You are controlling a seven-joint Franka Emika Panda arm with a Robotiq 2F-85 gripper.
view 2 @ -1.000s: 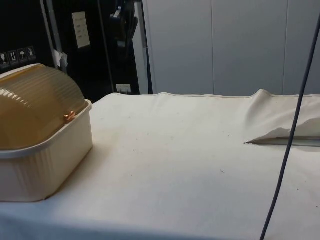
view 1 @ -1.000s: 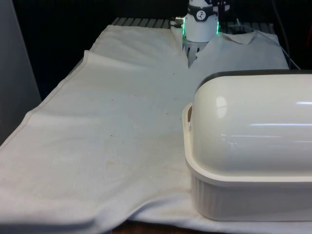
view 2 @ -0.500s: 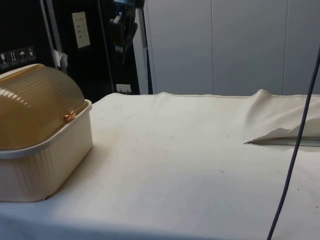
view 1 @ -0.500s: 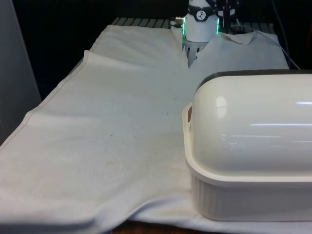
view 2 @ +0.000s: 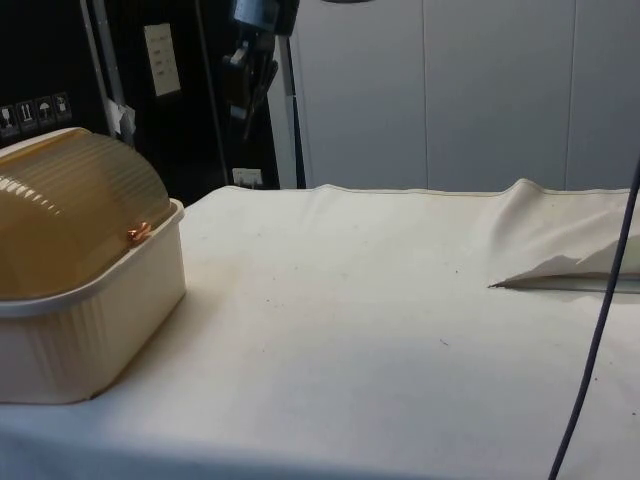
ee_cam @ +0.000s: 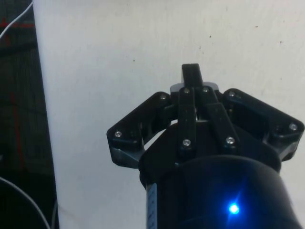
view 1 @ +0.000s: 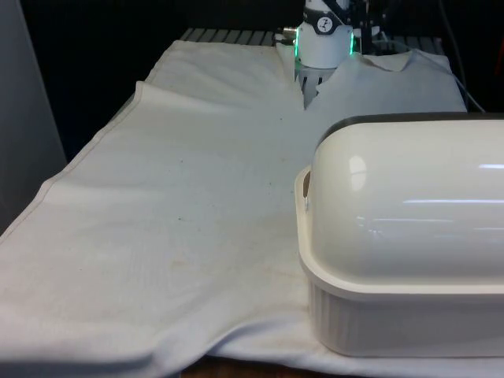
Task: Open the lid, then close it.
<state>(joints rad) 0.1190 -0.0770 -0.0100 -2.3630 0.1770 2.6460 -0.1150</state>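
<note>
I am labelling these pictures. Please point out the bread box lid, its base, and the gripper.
lid (view 1: 409,205): front view, on its rounded top.
base (view 2: 100,320): side view, on its ribbed wall.
gripper (ee_cam: 191,75): wrist view, at the fingertips.

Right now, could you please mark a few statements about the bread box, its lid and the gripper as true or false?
1. The lid of the bread box is shut. True.
2. The gripper is clamped on the lid. False: it hangs high above the white cloth, away from the box.
3. The bread box stands at the front view's left. False: it stands at the front view's right.
4. In the wrist view the fingers are pressed together with nothing between them. True.
5. A loaf lies on the cloth beside the box. False: the cloth there is bare.
</note>
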